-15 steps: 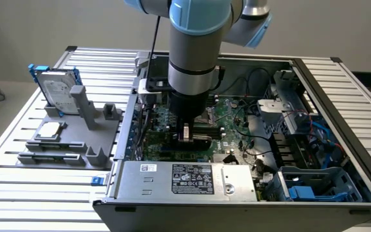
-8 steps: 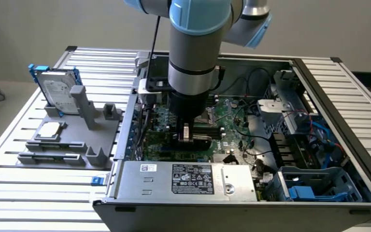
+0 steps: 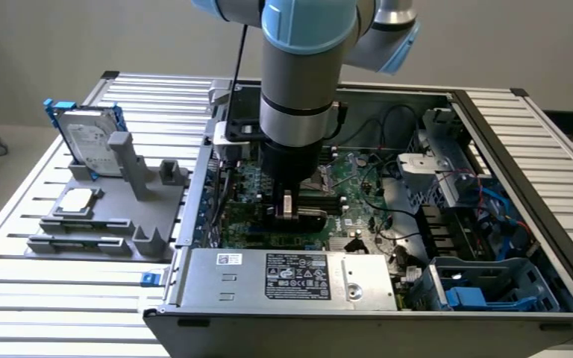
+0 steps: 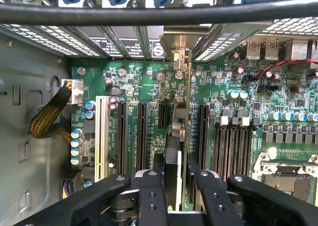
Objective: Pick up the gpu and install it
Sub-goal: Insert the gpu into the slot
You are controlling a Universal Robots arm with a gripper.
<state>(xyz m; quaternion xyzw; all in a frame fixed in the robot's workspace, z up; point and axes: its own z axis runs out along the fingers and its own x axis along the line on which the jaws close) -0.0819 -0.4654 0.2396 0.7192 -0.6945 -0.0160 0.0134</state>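
Our arm point(image 3: 300, 67) is a thick cylinder with a pale blue cap at the joint, a light grey sleeve below it and a dark band ringing the lower part. Beneath that we turn black down to the tool point(image 3: 295, 209). A thin black cable point(image 3: 239, 52) runs alongside us. Up close, our tool point(image 4: 171, 186) shows matte black linkage bars with round silver screw heads and two black fingers point(image 4: 159, 169).

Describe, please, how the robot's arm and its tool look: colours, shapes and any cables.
The arm is a thick round tube, silver-grey metal with light blue plastic joint caps and a dark band near the wrist. A thin black cable runs down beside it. Below, the tool is black; in the wrist view its fingers are matte black bars with small silver screws.
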